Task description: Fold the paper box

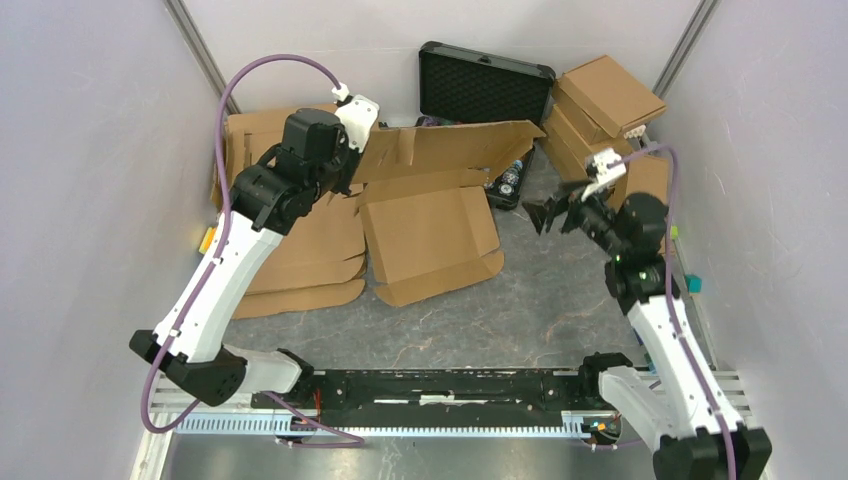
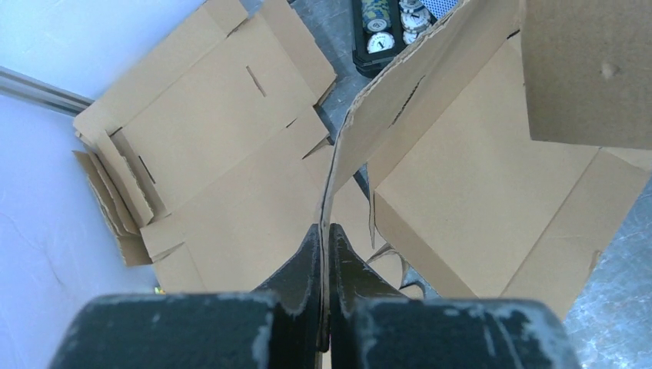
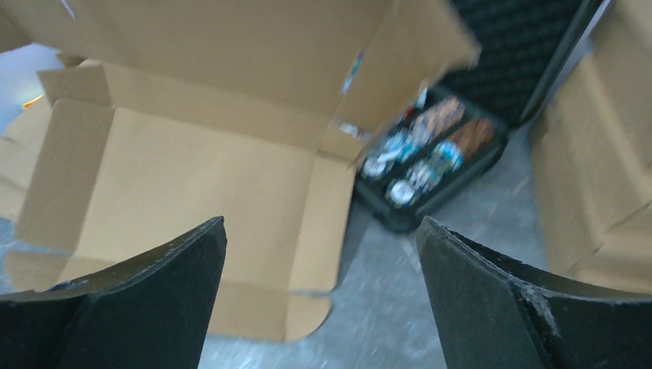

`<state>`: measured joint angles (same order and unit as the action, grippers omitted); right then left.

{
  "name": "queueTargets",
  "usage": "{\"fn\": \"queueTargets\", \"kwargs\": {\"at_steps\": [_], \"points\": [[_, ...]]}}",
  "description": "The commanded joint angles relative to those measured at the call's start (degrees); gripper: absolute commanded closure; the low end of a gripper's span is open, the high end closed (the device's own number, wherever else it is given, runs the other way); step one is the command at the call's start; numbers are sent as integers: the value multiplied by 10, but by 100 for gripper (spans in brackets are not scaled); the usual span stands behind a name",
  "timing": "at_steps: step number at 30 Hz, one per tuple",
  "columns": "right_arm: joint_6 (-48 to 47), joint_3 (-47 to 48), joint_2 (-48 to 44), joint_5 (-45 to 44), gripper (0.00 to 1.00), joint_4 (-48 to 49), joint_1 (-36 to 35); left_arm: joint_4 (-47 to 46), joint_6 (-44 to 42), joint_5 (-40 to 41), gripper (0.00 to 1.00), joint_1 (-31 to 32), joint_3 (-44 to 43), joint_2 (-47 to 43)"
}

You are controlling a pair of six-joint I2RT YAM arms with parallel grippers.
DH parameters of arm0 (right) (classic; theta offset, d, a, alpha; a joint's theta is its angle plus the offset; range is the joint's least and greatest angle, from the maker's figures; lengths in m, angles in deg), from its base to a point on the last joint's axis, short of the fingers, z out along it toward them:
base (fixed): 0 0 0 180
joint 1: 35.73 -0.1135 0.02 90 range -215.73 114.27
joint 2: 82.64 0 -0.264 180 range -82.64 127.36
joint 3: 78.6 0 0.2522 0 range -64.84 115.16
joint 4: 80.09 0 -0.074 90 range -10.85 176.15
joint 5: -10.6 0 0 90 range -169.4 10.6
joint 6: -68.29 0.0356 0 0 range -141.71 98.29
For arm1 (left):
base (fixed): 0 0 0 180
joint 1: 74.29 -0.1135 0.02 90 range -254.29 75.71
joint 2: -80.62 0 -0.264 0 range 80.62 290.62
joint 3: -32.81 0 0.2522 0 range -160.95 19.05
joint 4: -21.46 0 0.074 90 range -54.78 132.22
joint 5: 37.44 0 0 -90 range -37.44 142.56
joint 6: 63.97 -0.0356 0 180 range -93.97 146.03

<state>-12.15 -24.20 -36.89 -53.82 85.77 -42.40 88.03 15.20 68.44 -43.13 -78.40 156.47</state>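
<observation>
The box (image 1: 430,235) lies open mid-table, its base flat and its long rear panel raised, and the left gripper (image 2: 326,238) is clamped on that panel's thin edge. The right gripper (image 3: 321,224) hangs to the box's right near the black case (image 1: 485,85), jaws spread wide and holding nothing. Flat cardboard sheets (image 1: 300,250) lie left of the box, and folded cartons (image 1: 605,100) are stacked at the back right.

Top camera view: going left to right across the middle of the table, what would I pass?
Pile of flat cardboard sheets → the paper box, partly folded up → the right gripper, jaws open.
</observation>
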Motion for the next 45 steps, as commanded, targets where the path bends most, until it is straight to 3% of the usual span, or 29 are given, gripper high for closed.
{"fn": "queueTargets", "kwargs": {"at_steps": [1, 7, 10, 16, 23, 27, 29, 31, 33, 35, 36, 37, 39, 43, 45], "points": [[-155, 104, 65, 20, 2, 41, -7, 0, -48, -23, 98, 0, -38, 8], [-245, 114, 89, 91, 2, 188, -42, -1, -65, -35, 98, 0, -38, 8], [-324, 193, 146, 117, 3, 130, -71, -1, -70, -43, 98, 0, -38, 11], [-490, 306, 226, 87, 4, 37, -159, -10, -76, -52, 98, 1, -39, 11], [-571, 389, 313, 28, 4, -30, -198, -11, -81, -65, 98, 1, -38, 6], [-608, 424, 354, -22, 10, -51, -215, -11, -85, -70, 98, 2, -39, 5], [-619, 444, 374, -46, 20, -65, -222, -11, -86, -73, 98, 1, -42, 6], [-620, 455, 386, -51, 37, -73, -224, -12, -86, -77, 98, 1, -47, 8], [-615, 454, 391, -49, 60, -72, -225, -13, -83, -84, 98, 1, -53, 10], [-603, 449, 392, -52, 94, -71, -225, -24, -78, -90, 97, 2, -53, 9], [-580, 444, 390, -66, 100, -62, -225, -30, -72, -93, 94, 1, -52, 7], [-552, 438, 387, -83, 100, -53, -223, -37, -61, -94, 89, 1, -50, 4], [-516, 419, 376, -79, 100, -50, -211, -51, -25, -84, 60, 1, -47, -5], [-422, 350, 335, -26, 100, -5, -161, -40, 36, -67, 26, 1, -55, -17], [-388, 306, 311, -22, 100, 26, -143, -23, 60, -56, 17, 0, -59, -23]]}}
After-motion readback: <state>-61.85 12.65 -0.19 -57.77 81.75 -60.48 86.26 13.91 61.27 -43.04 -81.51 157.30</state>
